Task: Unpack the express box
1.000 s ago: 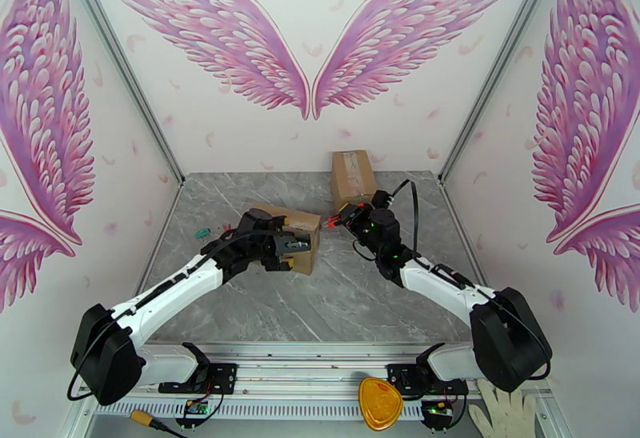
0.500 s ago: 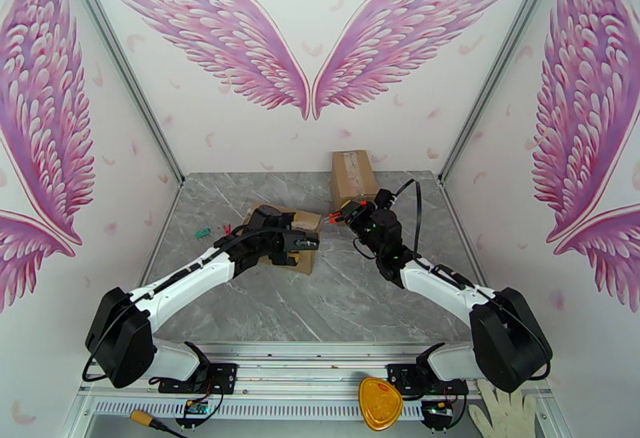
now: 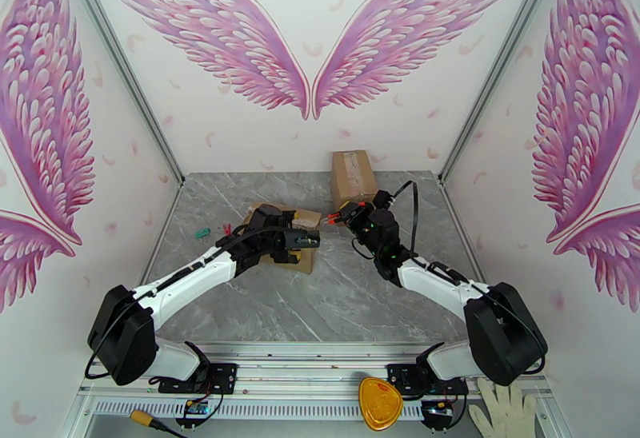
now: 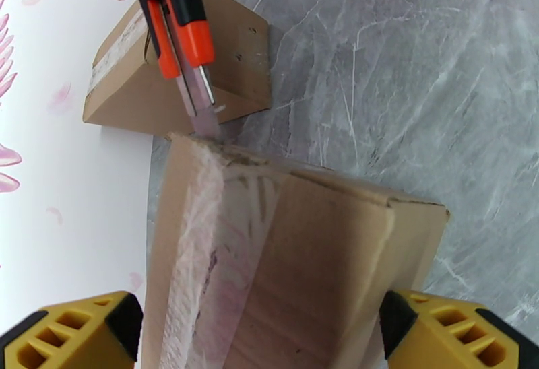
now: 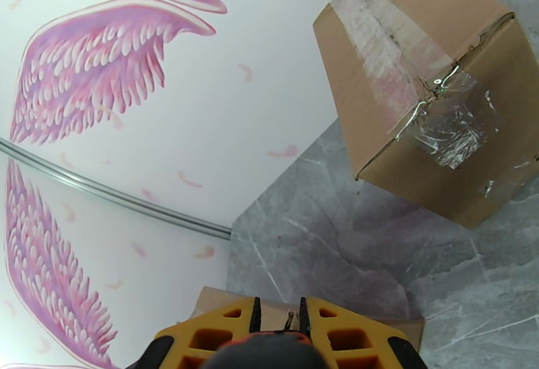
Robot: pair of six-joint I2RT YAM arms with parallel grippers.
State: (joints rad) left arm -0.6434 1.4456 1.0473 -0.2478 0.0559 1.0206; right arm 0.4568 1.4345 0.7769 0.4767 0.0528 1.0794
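The left gripper (image 4: 266, 333) spread astride the brown, clear-taped cardboard express box (image 4: 290, 262); the right gripper (image 5: 277, 310) pinching an orange-and-black utility knife (image 4: 182, 34).
The left jaws stand wide apart, with a yellow finger (image 4: 60, 333) on either side of the box. The right jaws press on the knife's handle, and its blade tip sits at the box's taped edge. The box lies on the grey marbled table (image 3: 344, 296), just in front and to the left of a second brown cardboard carton (image 3: 352, 176).

The table (image 3: 336, 304) lies open in front — near box (image 3: 307, 218) and rear box (image 3: 352, 176) block the far middle.
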